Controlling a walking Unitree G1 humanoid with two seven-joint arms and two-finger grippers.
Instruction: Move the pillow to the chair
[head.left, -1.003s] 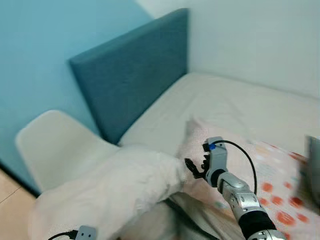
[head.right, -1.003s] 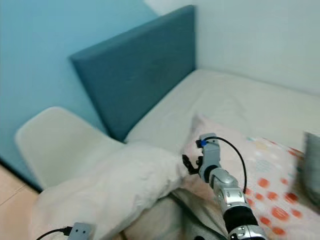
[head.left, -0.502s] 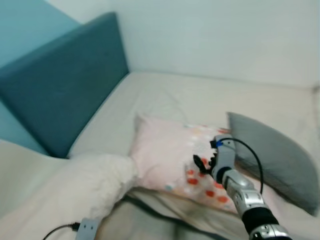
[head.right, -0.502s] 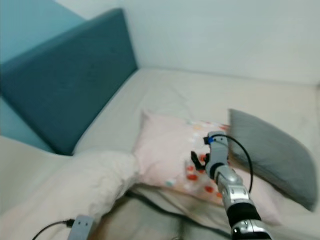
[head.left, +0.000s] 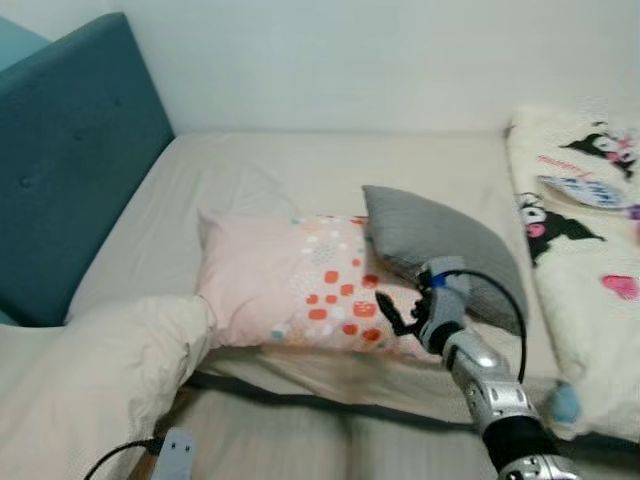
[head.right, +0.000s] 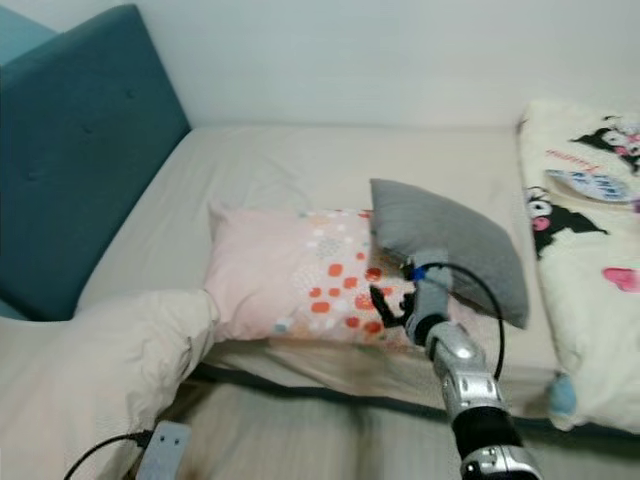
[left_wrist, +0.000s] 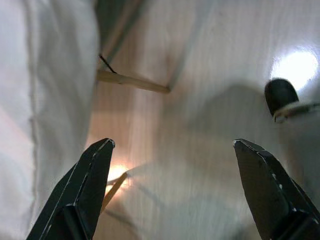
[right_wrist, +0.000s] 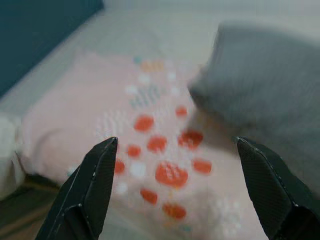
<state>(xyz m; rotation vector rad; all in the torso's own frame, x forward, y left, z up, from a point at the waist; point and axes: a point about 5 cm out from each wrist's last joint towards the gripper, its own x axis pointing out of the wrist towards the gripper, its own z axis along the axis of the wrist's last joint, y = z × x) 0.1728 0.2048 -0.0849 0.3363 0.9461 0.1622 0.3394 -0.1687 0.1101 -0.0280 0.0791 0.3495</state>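
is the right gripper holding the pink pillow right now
No, the right gripper is open, its fingers spread in the air short of the pink pillow.

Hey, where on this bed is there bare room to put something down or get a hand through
Bare mattress lies between the back wall and the pink pillow, and along the blue headboard. It is crowded nearer the robot: the grey pillow overlaps the pink one, the cartoon blanket borders it, the white pillow lies opposite, and the open right gripper hovers there.
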